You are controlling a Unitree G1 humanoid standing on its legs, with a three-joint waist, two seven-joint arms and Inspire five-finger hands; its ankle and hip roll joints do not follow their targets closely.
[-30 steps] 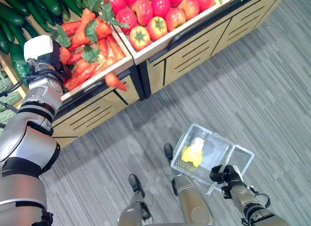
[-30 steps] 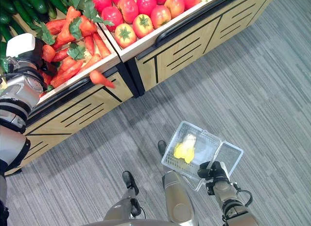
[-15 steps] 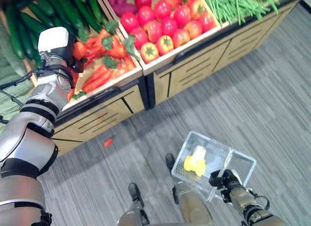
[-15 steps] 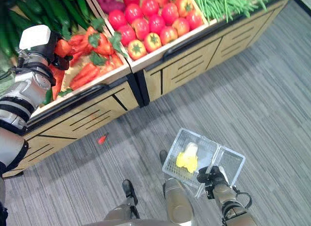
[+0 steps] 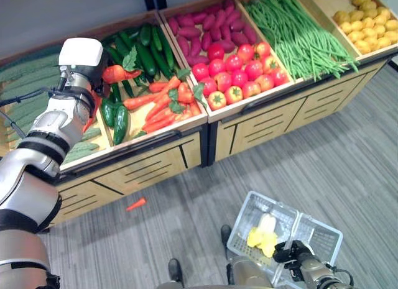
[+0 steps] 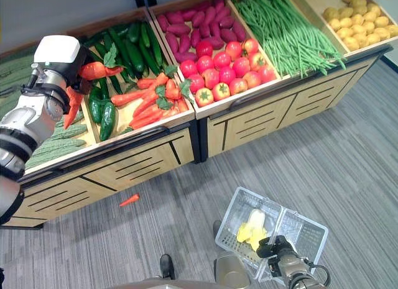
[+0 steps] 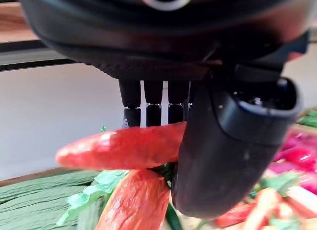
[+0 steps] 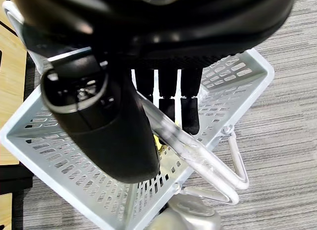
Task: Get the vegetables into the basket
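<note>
My left hand [image 5: 89,84] hangs above the produce stand, shut on a carrot [image 7: 124,146] with green leaves; a second carrot [image 7: 133,203] hangs just beneath it in the same grasp. Another small carrot [image 5: 136,204] lies on the grey floor in front of the stand. Low at the right, my right hand [image 5: 293,254] is shut on the wire handle [image 8: 198,158] of a pale plastic basket [image 5: 239,218]. A yellow vegetable [image 5: 262,232] lies inside the basket.
The wooden stand [image 5: 155,168] has bins of cucumbers [image 5: 134,50], carrots [image 5: 165,105], tomatoes [image 5: 239,71], purple sweet potatoes [image 5: 214,25], green beans [image 5: 298,34] and potatoes [image 5: 367,18]. Grey floor [image 5: 348,165] lies open to the right of the basket.
The camera has tilted up, showing more of the stand. A carrot dropped from the bin's front edge to the floor. My left hand rose from the carrot bin with carrots in it.
</note>
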